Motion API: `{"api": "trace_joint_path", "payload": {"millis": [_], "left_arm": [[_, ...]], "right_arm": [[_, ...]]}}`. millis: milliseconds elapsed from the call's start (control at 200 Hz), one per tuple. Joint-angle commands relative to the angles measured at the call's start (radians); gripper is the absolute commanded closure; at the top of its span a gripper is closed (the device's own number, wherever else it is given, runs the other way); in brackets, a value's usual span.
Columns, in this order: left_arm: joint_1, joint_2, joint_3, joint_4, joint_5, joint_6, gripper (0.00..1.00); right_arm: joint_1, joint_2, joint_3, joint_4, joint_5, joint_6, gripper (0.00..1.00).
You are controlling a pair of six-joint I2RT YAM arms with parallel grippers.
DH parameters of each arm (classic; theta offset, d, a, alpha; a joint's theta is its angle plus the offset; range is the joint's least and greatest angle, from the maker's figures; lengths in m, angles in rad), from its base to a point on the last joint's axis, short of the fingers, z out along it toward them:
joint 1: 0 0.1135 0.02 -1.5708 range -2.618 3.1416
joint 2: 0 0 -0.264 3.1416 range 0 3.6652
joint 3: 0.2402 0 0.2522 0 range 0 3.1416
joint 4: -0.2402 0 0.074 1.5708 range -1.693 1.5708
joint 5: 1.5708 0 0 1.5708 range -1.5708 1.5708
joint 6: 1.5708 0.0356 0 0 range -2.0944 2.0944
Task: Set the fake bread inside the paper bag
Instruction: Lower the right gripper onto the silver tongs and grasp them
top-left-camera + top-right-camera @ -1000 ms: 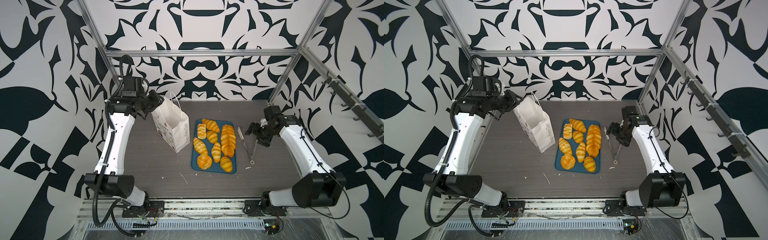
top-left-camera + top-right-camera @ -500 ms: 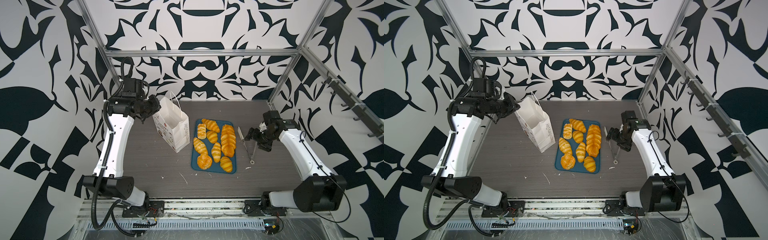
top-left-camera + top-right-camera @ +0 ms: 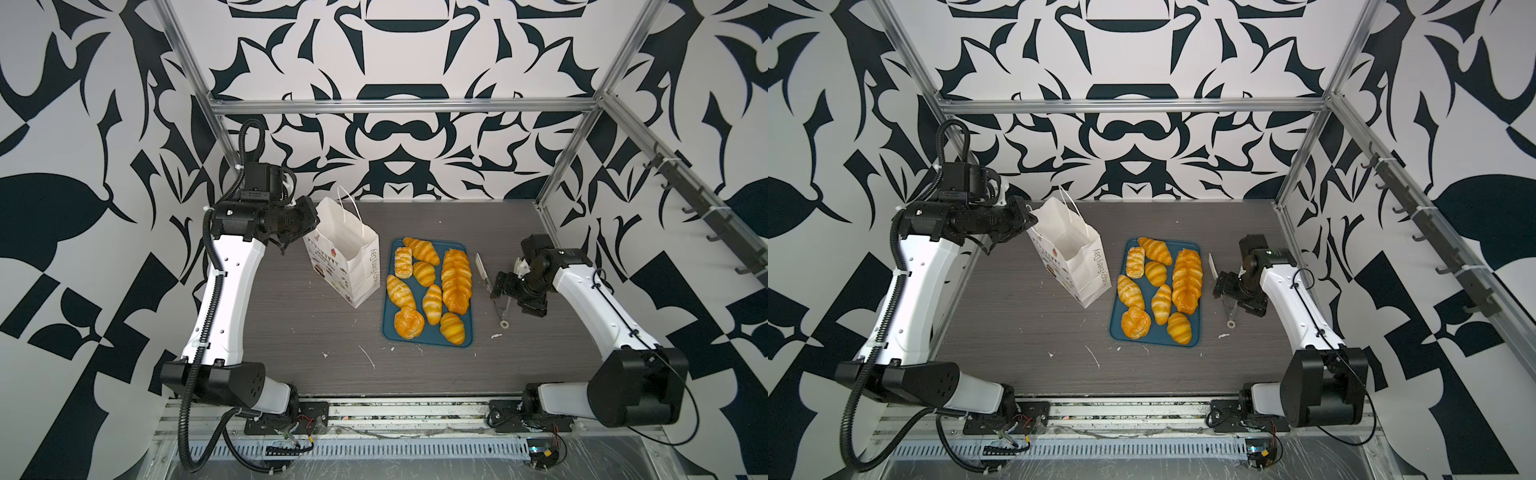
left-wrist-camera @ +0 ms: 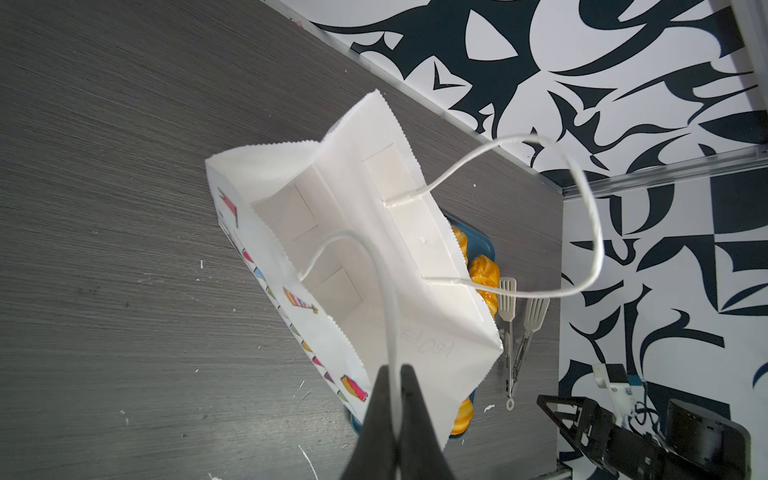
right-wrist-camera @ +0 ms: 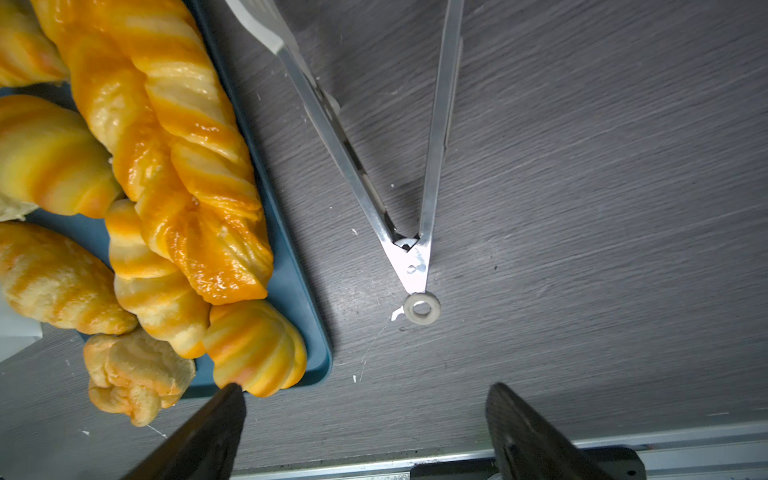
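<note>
The white paper bag (image 3: 345, 253) (image 3: 1069, 253) (image 4: 365, 266) stands open and tilted on the table, left of the tray. My left gripper (image 3: 309, 220) (image 3: 1027, 216) (image 4: 395, 374) is at the bag's near rim, shut on one white cord handle (image 4: 388, 316). The fake bread (image 3: 432, 286) (image 3: 1158, 286) (image 5: 166, 166), several croissants, a braided loaf, a bun and a lattice pastry, lies on the teal tray (image 3: 428, 338) (image 3: 1154, 336) (image 5: 299, 291). My right gripper (image 3: 500, 286) (image 3: 1223, 286) (image 5: 365, 399) hangs open over metal tongs (image 3: 496, 291) (image 3: 1225, 297) (image 5: 399, 178), right of the tray.
White scraps (image 3: 368, 357) lie scattered on the dark wood table (image 3: 311, 316). Aluminium frame posts (image 3: 569, 145) and patterned walls close in the back and sides. A rail with hooks (image 3: 706, 212) runs along the right wall.
My left gripper has drawn back from over the bag to its left rim and shut on a cord handle. My right gripper has moved down over the tongs and opened wider.
</note>
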Motion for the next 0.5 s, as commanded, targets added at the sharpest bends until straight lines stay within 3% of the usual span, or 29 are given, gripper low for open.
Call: {"api": "trace_joint_path", "payload": {"millis": [0, 495], "left_arm": [[0.011, -0.028, -0.026, -0.02, 0.03, 0.005, 1.0], [0.017, -0.01, 0.001, -0.058, 0.051, 0.011, 1.0]], "right_arm": [[-0.002, 0.044, 0.006, 0.023, 0.046, -0.041, 0.05], [-0.014, 0.266, 0.101, 0.087, 0.082, -0.138, 0.06]]}}
